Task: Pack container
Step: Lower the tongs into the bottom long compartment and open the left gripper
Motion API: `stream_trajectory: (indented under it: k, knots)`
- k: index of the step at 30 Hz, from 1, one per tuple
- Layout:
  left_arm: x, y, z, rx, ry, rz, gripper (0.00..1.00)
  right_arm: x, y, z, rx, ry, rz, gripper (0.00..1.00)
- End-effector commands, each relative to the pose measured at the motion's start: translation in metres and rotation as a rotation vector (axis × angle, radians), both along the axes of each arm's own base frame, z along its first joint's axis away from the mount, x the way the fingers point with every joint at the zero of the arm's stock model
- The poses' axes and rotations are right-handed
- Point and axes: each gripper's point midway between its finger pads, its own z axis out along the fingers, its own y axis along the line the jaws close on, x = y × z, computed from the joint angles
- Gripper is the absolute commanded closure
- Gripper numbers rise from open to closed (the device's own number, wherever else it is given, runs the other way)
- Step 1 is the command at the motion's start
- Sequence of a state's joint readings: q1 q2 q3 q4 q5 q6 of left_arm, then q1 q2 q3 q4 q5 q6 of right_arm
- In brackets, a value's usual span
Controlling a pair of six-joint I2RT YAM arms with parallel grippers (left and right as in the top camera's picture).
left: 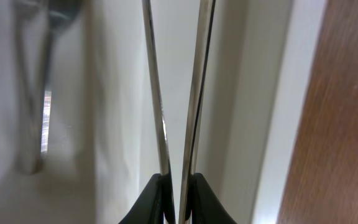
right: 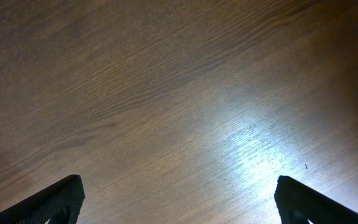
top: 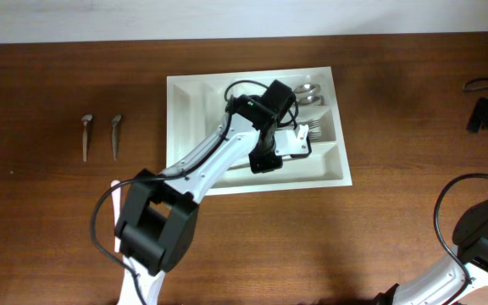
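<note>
Already the job looks well advanced but not finished: from overhead, the container (top: 185,119) sits mid-table with spoons (top: 309,91) in its top long compartment and forks (top: 316,130) in the middle one, while two loose pieces (top: 100,135) of cutlery lie side by side on the table (top: 41,212) well to its left, outside the tray and, I judge, yet to be packed. The left gripper (top: 269,154) is down over the lowest long compartment, near the front rim, and the arm hides what lies beneath it. From the left wrist, the left gripper (left: 180,202) has its black fingers (left: 157,199) drawn close together, clenched, as far as I can tell, on two slim metal pieces (left: 156,93) seen edge-on, which run away up the frame along the white floor of the container (left: 272,93). Their kind is not clear, nor whether they already touch the floor. Blurred cutlery (left: 39,93) lies in the next compartment over. So the step in hand reads as setting this pair down, with release to come. From the right wrist, the right gripper (right: 178,186) is spread wide and holds nothing, with only bare wood of the table (right: 179,93) below it.
</note>
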State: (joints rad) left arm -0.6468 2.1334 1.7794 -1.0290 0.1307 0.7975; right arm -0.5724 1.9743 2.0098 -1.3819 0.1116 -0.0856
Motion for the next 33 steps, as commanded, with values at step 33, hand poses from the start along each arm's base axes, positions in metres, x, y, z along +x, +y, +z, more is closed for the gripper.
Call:
stream_trajectory:
  k: [33]
  knots:
    - [-0.0006, -0.0112, -0.0183, -0.024, 0.032, -0.080, 0.77, 0.0004, 0.0008, 0.0006, -0.003, -0.001, 0.006, 0.01]
